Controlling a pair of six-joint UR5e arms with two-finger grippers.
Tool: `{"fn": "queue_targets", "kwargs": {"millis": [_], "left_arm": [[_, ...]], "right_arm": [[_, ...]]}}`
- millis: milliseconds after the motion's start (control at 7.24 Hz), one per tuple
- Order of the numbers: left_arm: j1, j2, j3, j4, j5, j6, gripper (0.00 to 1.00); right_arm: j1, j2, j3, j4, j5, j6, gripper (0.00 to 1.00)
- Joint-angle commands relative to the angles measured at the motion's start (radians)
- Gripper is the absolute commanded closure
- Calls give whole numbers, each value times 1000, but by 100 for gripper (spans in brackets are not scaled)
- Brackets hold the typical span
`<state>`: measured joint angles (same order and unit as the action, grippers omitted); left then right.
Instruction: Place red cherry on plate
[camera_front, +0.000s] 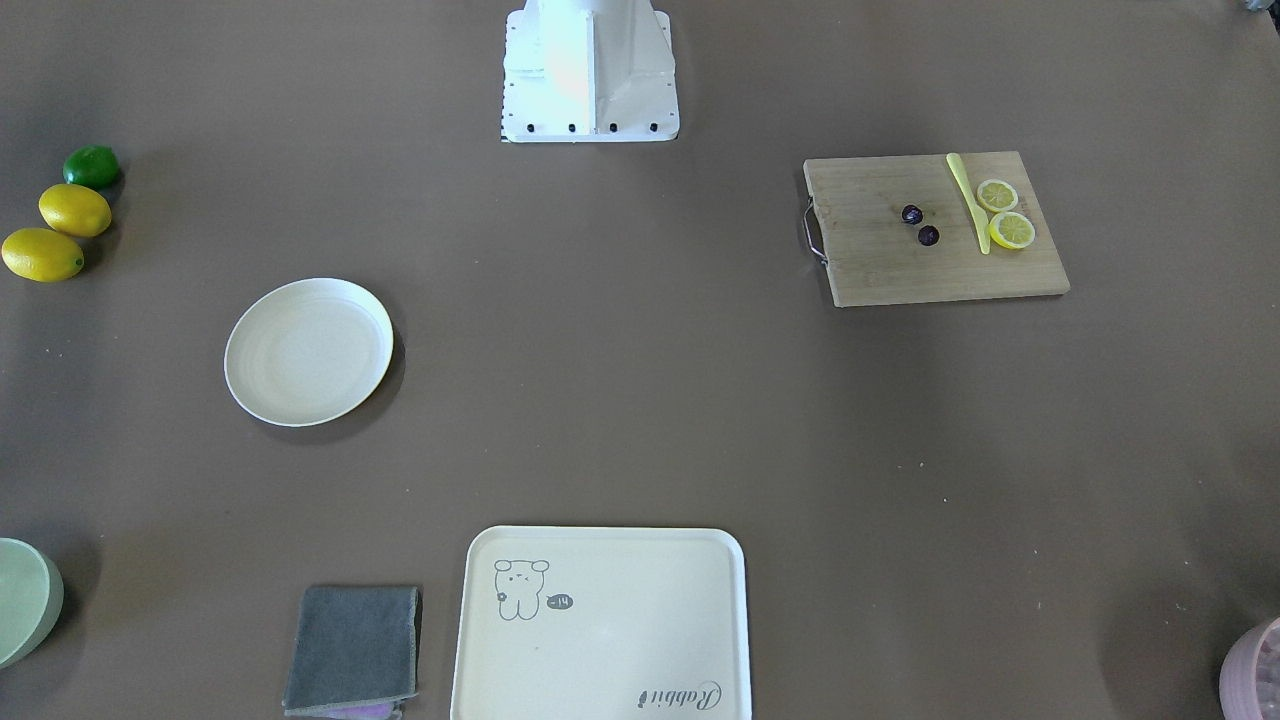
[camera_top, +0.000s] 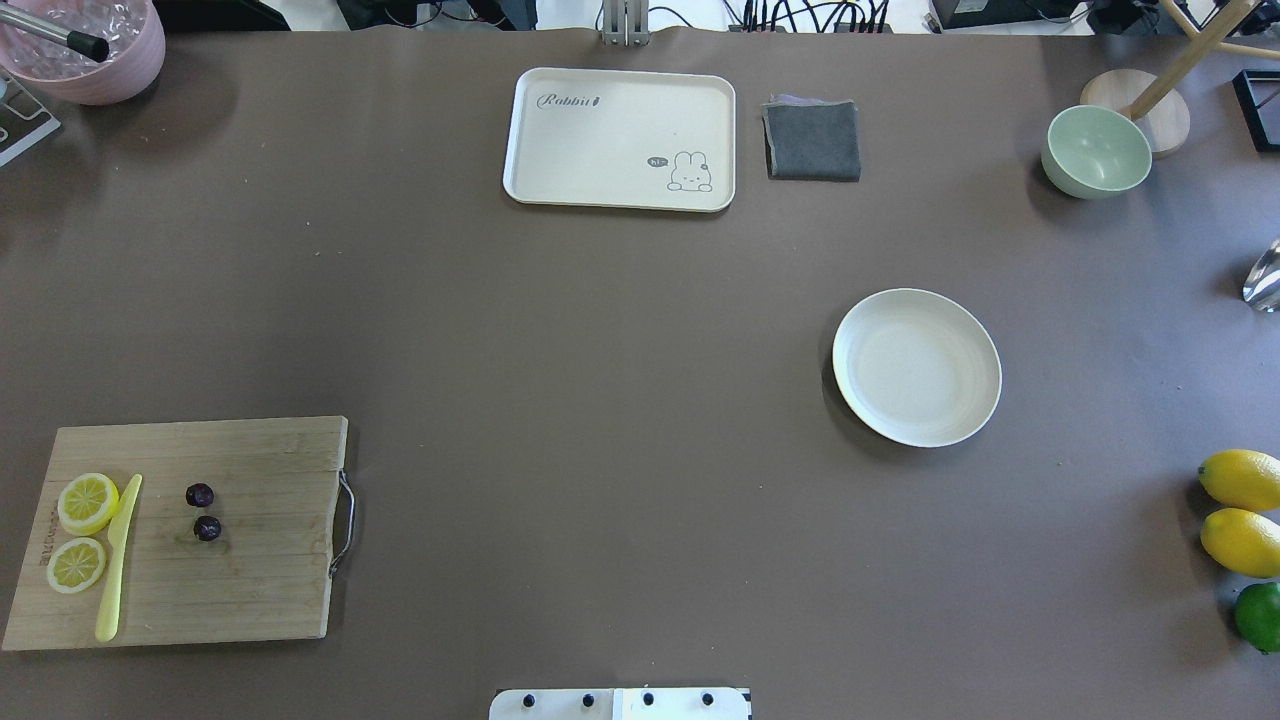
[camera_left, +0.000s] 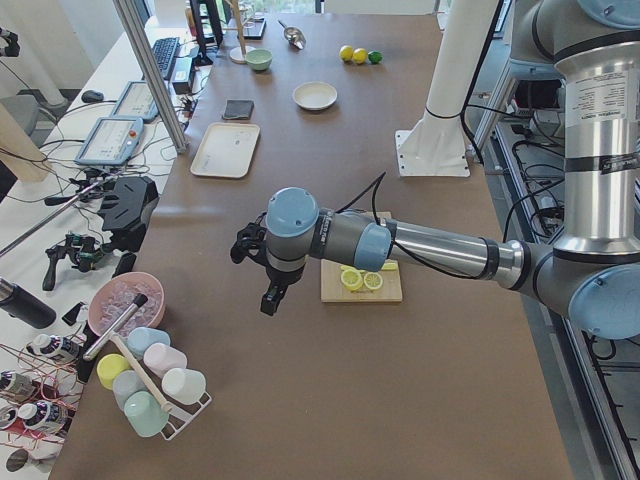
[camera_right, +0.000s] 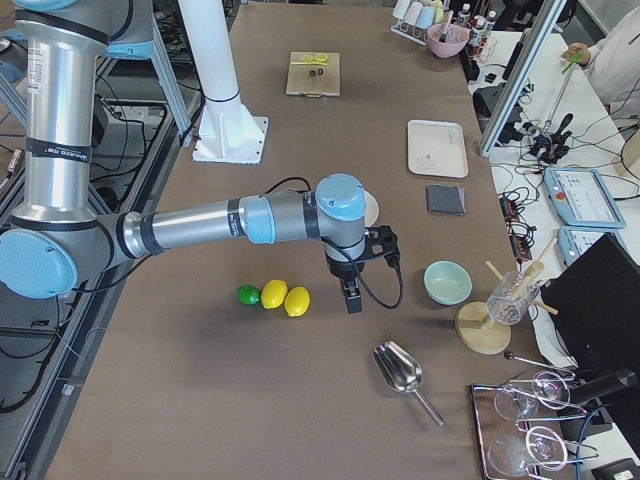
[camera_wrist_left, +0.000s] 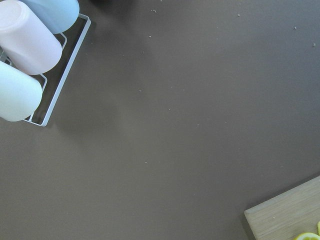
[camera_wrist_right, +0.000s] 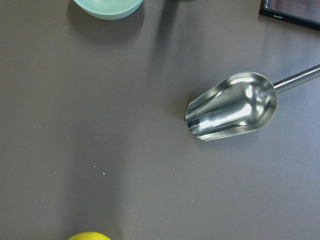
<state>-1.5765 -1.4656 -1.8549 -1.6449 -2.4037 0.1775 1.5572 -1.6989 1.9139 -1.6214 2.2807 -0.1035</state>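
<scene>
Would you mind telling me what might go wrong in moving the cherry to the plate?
The red cherry is tiny and round, so it may slip from the grip or roll on the cutting board. The plate sits far away on the robot's right, so a long carry could drop it.

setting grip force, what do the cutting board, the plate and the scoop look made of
Cutting board: wood, perhaps bamboo, matte; pale brown strips with visible grain.
Plate: matte cream, no gloss or glare; likely plastic or fibre composite, though ceramic cannot be ruled out.
Scoop: polished metal, probably steel; mirror-like reflections in its bowl.
</scene>
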Motion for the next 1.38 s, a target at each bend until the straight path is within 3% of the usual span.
{"fn": "queue_targets", "kwargs": {"millis": [0,415,691,967,1244], "left_arm": [[0,8,2,-1,0,-3,3],[0,10,8,-1,-2,-33,3],[4,30,-6,-4,-20,-91,2],[59,56,-44,-86,-69,-334,2],[264,88,-58,-337,-55,-732,2]], "right_arm": [[0,-1,2,2,8,-2,0],[-2,-5,2,-5,11,7,0],[-2,-5,-4,-6,78,13,0],[-5,-5,-3,0,79,-1,0],[-5,-27,2,38,82,-2,0]]}}
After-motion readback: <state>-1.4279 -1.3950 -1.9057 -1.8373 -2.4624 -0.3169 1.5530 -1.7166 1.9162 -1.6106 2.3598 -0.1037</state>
